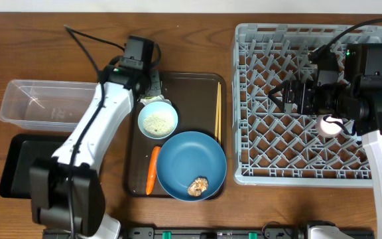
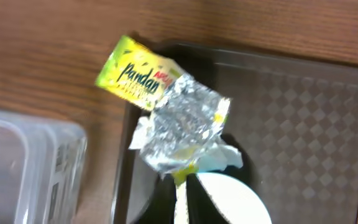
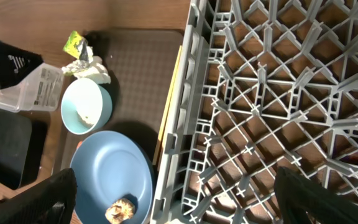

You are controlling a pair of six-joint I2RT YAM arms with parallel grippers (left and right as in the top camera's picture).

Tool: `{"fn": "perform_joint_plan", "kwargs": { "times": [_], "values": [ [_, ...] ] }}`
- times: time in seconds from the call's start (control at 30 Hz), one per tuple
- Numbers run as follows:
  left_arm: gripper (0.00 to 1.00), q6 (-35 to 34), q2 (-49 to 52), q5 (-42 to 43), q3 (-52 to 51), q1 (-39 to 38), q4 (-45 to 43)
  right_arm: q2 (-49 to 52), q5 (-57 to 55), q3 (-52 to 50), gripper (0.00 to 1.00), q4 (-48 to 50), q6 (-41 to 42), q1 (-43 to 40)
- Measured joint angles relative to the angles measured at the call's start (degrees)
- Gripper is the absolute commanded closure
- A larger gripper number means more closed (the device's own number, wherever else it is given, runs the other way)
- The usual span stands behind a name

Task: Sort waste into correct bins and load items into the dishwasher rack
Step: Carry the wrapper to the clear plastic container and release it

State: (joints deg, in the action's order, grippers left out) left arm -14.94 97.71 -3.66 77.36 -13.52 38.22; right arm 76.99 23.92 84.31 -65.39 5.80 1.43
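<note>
Your left gripper (image 2: pixel 179 190) hovers nearly shut above the yellow-green snack wrapper (image 2: pixel 166 106) at the serving tray's (image 2: pixel 303 112) far-left corner, near the clear tub (image 2: pixel 30 168). Your right gripper (image 1: pixel 278 98) hangs with jaws spread wide over the dishwasher rack (image 1: pixel 297 30), where the pink cup (image 1: pixel 330 125) sits.

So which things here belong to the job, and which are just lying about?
Job: yellow-green foil snack wrapper, orange carrot, brown food lump, pale bowl of rice, blue plate, wooden chopsticks, clear plastic tub, shallow black tray, grey lattice rack.
Lying about: dark-brown serving tray, black cable.
</note>
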Motion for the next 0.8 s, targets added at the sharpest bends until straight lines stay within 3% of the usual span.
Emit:
{"fn": "perform_joint_plan", "kwargs": {
  "times": [0.17,0.43,0.5,0.57,0.8],
  "values": [
    [0.48,0.0,2.5,-1.0,0.0,0.0,0.3,0.0,0.0,0.0,0.05,0.0,0.0,0.0],
    [0.43,-1.2,11.2,-1.2,-0.2,0.0,-1.7,0.0,0.0,0.0,0.05,0.0,0.0,0.0],
    [0.58,-1.6,12.1,-1.2,-0.3,0.0,-2.4,0.0,0.0,0.0,0.05,0.0,0.0,0.0],
    [0.94,-1.8,12.2,-1.2,-0.3,0.0,-2.8,0.0,0.0,0.0,0.05,0.0,0.0,0.0],
    [0.94,-1.7,11.3,-1.2,-0.3,0.2,-0.2,0.0,0.0,0.0,0.05,0.0,0.0,0.0]
  ]
}}
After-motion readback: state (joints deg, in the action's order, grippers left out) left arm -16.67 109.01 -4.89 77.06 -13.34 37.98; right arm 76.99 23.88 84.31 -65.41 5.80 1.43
